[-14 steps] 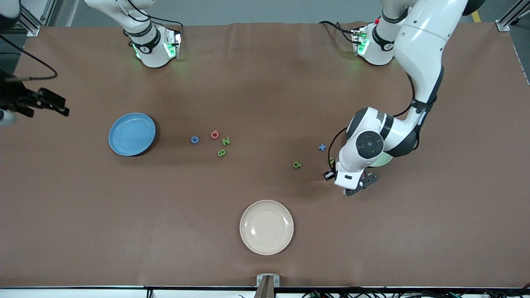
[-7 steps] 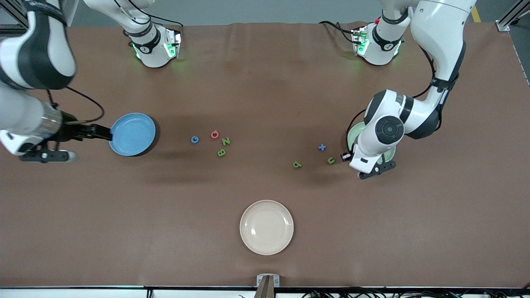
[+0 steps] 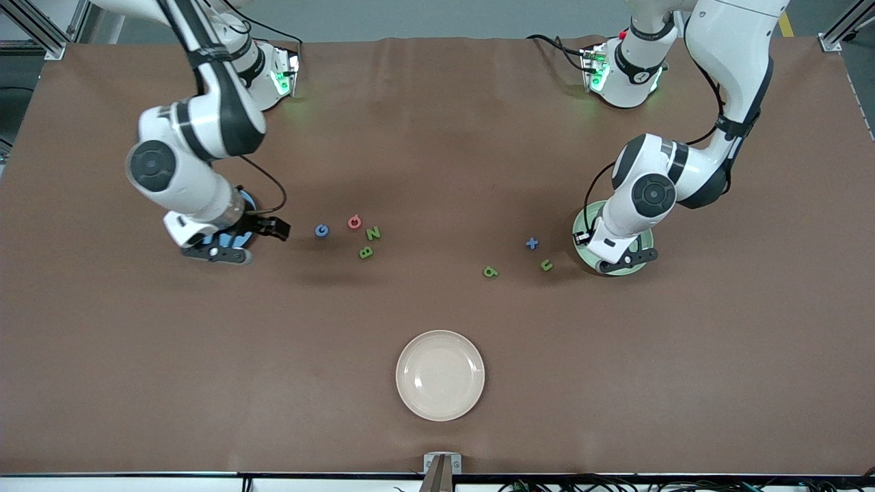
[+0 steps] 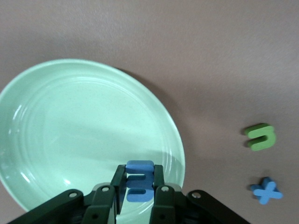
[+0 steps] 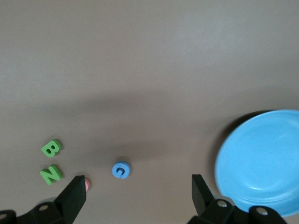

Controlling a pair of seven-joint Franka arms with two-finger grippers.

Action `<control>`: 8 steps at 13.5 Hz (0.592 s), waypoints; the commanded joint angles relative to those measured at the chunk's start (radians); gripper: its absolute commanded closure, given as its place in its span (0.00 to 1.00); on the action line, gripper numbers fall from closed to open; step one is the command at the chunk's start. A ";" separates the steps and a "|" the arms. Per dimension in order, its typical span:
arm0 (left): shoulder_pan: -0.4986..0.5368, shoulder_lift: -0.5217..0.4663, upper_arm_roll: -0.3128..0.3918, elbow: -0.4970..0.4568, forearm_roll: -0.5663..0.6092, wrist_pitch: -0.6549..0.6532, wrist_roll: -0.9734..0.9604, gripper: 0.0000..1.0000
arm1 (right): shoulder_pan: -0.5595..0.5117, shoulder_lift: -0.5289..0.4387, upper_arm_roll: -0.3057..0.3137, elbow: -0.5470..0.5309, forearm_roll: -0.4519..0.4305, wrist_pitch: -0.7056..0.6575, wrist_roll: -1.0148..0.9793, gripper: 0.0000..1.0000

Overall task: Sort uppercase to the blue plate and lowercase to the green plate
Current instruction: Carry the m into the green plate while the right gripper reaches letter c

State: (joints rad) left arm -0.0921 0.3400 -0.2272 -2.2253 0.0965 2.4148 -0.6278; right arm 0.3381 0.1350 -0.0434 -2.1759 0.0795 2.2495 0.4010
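Blue m [image 4: 139, 186] is clamped between the left gripper [image 4: 138, 192] fingers, over the green plate [image 3: 586, 254] at the left arm's end of the table. Blue x [image 3: 532, 242], green u [image 3: 546, 264] and green a-like letter [image 3: 490, 272] lie on the brown table cover [image 3: 437, 137] beside that plate. Uppercase cluster mid-table: blue G [image 3: 321, 231], red Q [image 3: 354, 221], green N [image 3: 372, 233], green B [image 3: 366, 252]. Right gripper [image 5: 139, 189] is spread wide with nothing in it, over the cover between the G and the blue plate [image 5: 261, 163], which the right arm mostly hides in the front view. Cream plate [image 3: 440, 375] sits nearest the front camera. Grey floor and aluminium frame posts show past the table edge.
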 commanded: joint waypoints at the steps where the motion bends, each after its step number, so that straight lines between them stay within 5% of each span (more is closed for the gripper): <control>1: 0.021 -0.036 -0.012 -0.059 0.017 0.036 0.035 0.85 | 0.058 -0.025 -0.009 -0.097 0.008 0.105 0.073 0.00; 5: 0.032 -0.044 -0.012 -0.077 0.017 0.038 0.065 0.76 | 0.067 0.041 -0.009 -0.174 0.008 0.292 0.079 0.03; 7: 0.031 -0.044 -0.012 -0.074 0.017 0.038 0.065 0.33 | 0.088 0.086 -0.009 -0.191 0.008 0.356 0.093 0.05; 8: 0.029 -0.045 -0.014 -0.073 0.017 0.038 0.066 0.20 | 0.102 0.104 -0.009 -0.191 0.008 0.372 0.123 0.05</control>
State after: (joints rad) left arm -0.0733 0.3333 -0.2291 -2.2676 0.0965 2.4390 -0.5702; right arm 0.4068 0.2051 -0.0455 -2.3604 0.0795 2.5795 0.4758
